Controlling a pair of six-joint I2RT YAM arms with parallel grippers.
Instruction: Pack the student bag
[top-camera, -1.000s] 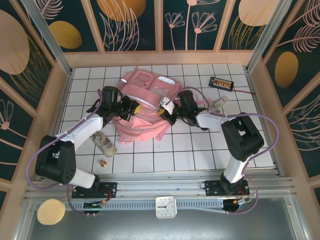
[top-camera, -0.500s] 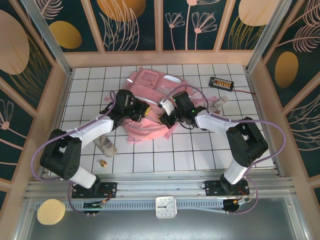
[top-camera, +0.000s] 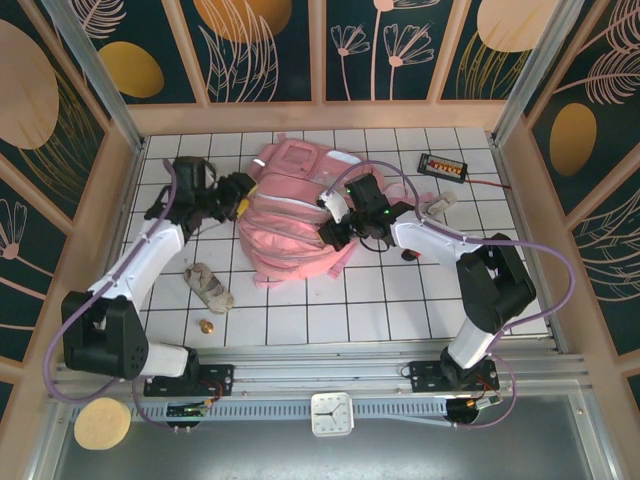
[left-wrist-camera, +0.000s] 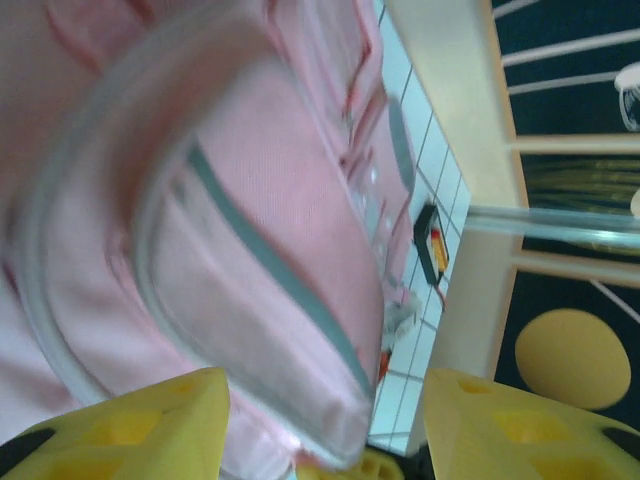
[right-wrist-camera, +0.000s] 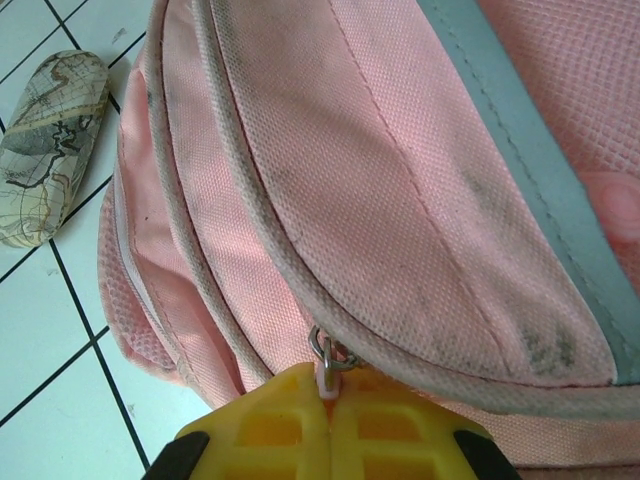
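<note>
Tiled table (top-camera: 380, 305) bears the student bag (top-camera: 295, 215), contents hidden; right gripper (right-wrist-camera: 328, 400) pinches its zipper pull (right-wrist-camera: 326, 355), left gripper (left-wrist-camera: 325, 425) spread.

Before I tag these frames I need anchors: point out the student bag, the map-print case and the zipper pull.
student bag (top-camera: 285, 235), top view, on its pink front panel.
map-print case (right-wrist-camera: 50, 150), right wrist view, middle of its lid.
zipper pull (right-wrist-camera: 325, 350), right wrist view, on its metal ring.

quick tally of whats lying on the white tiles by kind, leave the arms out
pink student bag: 1
map-print case: 1
black box with orange buttons: 1
small gold piece: 1
pale item, kind unclear: 1
small red item: 1
total: 6
</note>
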